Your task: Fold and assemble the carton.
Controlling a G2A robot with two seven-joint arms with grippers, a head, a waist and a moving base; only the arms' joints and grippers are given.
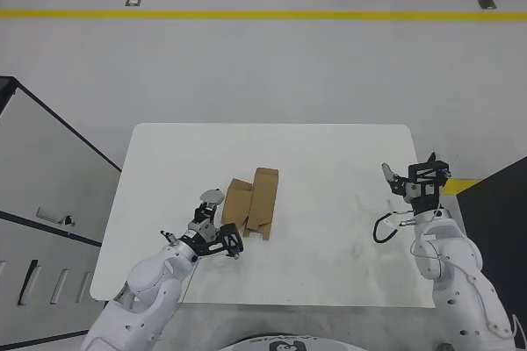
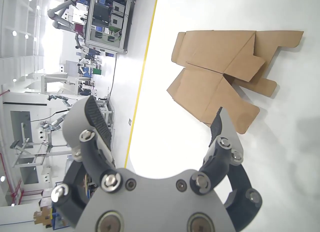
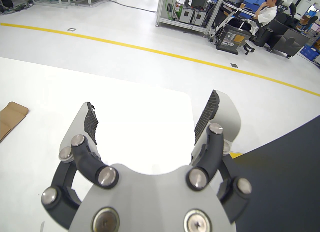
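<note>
Cardboard carton (image 1: 253, 204) lying flat, long axis near-to-far, left tool (image 2: 155, 107) and right tool (image 3: 150, 97) spread wide

The top view looks straight down on the whole desk (image 1: 334, 158) from high above. Each wrist view sits close behind its own fingers (image 2: 97, 120), looking low across the desk. All three share the carton (image 1: 251, 204).

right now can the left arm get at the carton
Probably yes: the left gripper hangs open right beside the flat carton, with only bare table between them.
</note>
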